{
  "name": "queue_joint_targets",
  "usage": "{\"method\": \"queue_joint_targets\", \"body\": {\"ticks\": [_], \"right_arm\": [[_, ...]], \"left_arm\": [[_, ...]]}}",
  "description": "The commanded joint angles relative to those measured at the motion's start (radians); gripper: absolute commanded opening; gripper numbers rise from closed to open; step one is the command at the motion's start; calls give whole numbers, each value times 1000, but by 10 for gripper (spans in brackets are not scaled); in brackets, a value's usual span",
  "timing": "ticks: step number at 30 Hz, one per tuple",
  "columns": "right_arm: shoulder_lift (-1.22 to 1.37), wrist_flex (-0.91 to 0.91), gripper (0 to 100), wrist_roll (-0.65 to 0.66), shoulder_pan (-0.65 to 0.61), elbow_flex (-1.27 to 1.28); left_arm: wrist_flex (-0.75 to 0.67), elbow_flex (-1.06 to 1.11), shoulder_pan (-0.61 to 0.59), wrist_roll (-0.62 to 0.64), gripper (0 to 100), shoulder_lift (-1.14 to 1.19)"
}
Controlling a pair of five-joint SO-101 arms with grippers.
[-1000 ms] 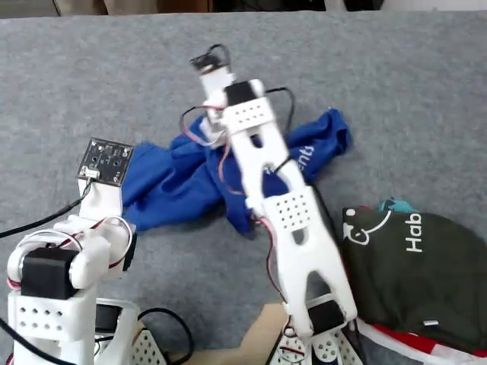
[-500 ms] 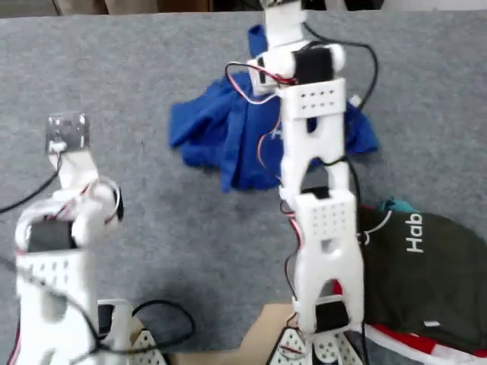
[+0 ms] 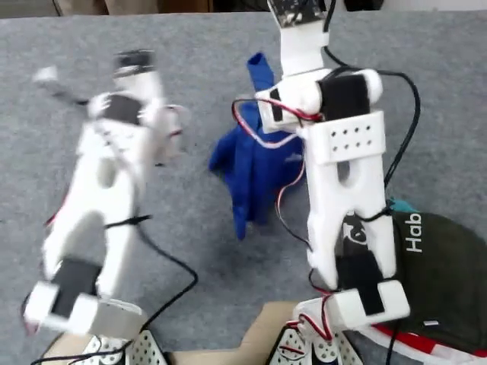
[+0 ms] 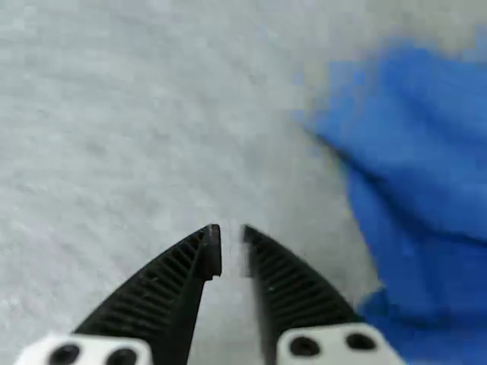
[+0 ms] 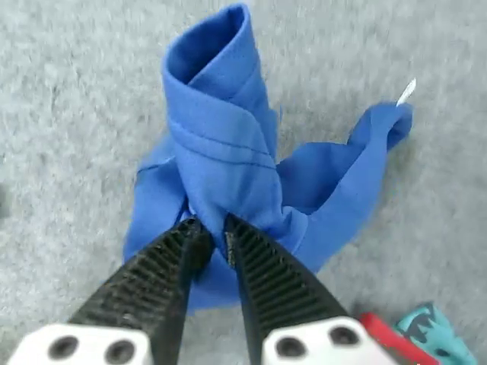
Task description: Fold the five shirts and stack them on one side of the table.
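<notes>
Right gripper [image 5: 213, 228] has its fingers pinched tight on a twisted fold of the blue shirt [image 5: 221, 152], and that shirt is nowhere near folded: it hangs bunched from the gripper over the grey table [image 3: 190, 228], one rolled end sticking up and a sleeve trailing off the far side of the bunch. Left gripper [image 4: 228, 243] hovers just beside the blue shirt over bare table, fingers drawn to a narrow slit with nothing between them. Here's the worry: one pinch on a twisted roll is a poor hold, and any pull may only tighten the twist or let the cloth slide out. With the left fingers this narrow, they'd have to open before they could take a second corner. Watch the right arm's loose wires [image 3: 259, 114] too; they hang right against the blue shirt and could snag it. Close to the blue shirt, on the side of the right arm's base, lies a dark shirt [image 3: 441, 274] with a red one [image 3: 396, 338] peeking from under it, and the right arm itself stands between those and the blue shirt.
</notes>
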Motion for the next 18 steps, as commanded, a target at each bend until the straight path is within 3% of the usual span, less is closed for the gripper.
{"method": "queue_joint_targets", "body": {"ticks": [1, 8, 15, 18], "right_arm": [[-73, -192, 5, -12, 18, 159], [-68, -448, 5, -5, 122, 302], [-42, -453, 5, 23, 163, 334], [-27, -416, 5, 29, 182, 328]], "left_arm": [[158, -262, 132, 29, 129, 160], [158, -272, 63, 3, 129, 211], [147, -272, 133, -100, 129, 211], [72, -264, 161, -140, 132, 211]]}}
